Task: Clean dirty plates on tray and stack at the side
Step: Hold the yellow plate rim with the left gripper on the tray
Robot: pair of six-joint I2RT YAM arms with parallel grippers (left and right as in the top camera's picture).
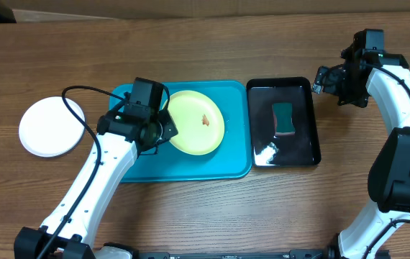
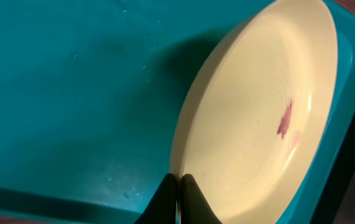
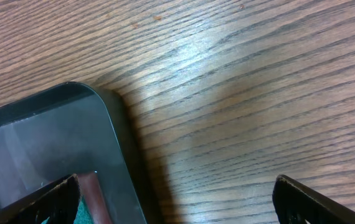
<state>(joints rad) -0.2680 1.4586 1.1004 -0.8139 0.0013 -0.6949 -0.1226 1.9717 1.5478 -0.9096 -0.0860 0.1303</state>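
Observation:
The yellow-green plate [image 1: 196, 122] is held up above the turquoise tray [image 1: 190, 167] with a reddish smear near its middle. My left gripper [image 1: 163, 130] is shut on the plate's left rim. In the left wrist view the fingers [image 2: 179, 190] pinch the rim of the plate [image 2: 252, 124], which looks tilted up over the tray [image 2: 71, 93]. The white plate [image 1: 52, 126] sits on the table left of the tray. The mint-blue plate is out of view. My right gripper [image 1: 321, 79] is open and empty by the far right corner of the black tray; its fingers [image 3: 174, 205] are spread wide.
A glossy black tray [image 1: 302, 147] with a green sponge [image 1: 284, 117] stands right of the turquoise tray, touching it. Its corner shows in the right wrist view [image 3: 71, 137]. Bare wooden table lies around both trays.

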